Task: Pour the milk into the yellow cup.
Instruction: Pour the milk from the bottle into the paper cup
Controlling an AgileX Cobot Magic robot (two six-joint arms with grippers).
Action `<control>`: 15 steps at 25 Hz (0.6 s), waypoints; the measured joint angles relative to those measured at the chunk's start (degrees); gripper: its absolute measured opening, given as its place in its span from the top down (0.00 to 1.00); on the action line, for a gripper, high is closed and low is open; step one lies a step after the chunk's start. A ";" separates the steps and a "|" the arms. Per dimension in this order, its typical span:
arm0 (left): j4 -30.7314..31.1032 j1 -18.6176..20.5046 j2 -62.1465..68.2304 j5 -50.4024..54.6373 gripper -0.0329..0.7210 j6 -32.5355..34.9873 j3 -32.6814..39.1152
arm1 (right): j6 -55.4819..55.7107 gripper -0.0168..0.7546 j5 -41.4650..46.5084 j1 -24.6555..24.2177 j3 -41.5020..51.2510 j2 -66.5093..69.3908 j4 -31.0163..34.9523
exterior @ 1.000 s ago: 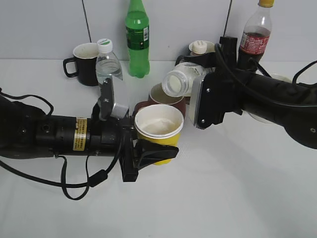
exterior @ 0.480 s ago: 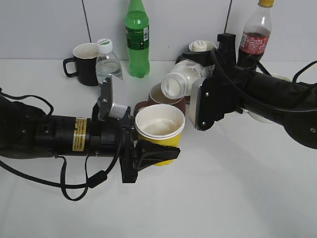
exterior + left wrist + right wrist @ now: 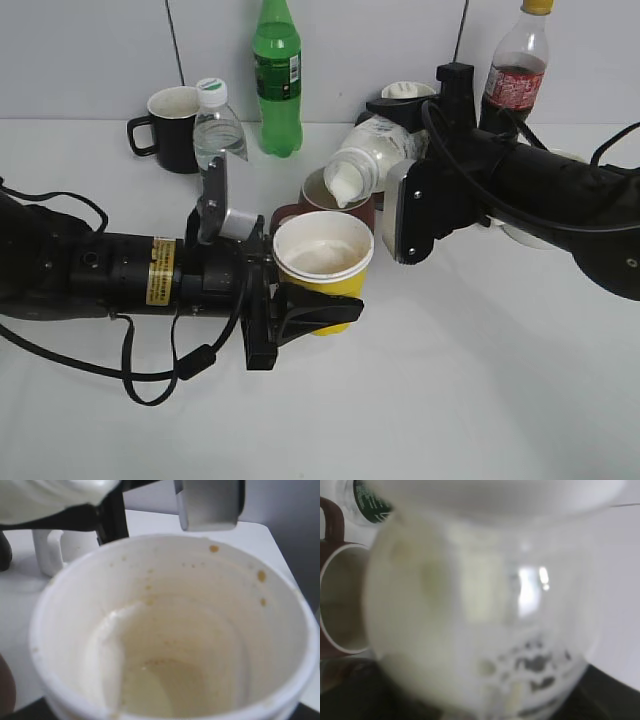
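The milk, white liquid in a small clear plastic bottle with a wide capless neck [image 3: 368, 158], hangs in the air toward the back edge of the worktop, a little right of centre. It is tipped steeply, mouth down and to the left, so the liquid has run into the neck. The right gripper [image 3: 405, 150] holds it by the body, fingers pressed against its sides, which leaves the open mouth free to aim. In the right wrist view the bottle [image 3: 480, 610] fills the frame in a blur, so I cannot tell whether anything is leaving the mouth.

Just below and in front of that mouth is the small tapered yellow paper cup with a white rim [image 3: 322, 268], lifted clear of the worktop. The left gripper [image 3: 300, 305] pinches its lower wall and keeps it upright, rim level, so it can catch the pour. The left wrist view shows the cup's white inside [image 3: 170, 645], stained with tan specks, with no milk in it yet.

The bottle mouth seems to sit over the brick-red handled mug [image 3: 335, 200] directly behind the cup, so a stream could land there unless mouth and rim line up.
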 joint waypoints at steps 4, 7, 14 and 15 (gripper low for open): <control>0.00 0.00 0.00 0.00 0.43 0.00 0.00 | -0.71 0.41 -0.52 0.00 0.00 0.00 0.00; 0.00 0.00 0.00 0.00 0.43 0.00 0.00 | -1.40 0.41 -0.93 0.00 0.00 0.00 0.00; 0.00 0.00 0.00 0.00 0.43 0.00 0.00 | -1.95 0.41 -1.25 0.00 0.00 0.00 0.00; 0.00 0.00 0.00 0.00 0.43 0.00 0.00 | -1.95 0.41 -1.39 0.00 0.00 0.00 0.00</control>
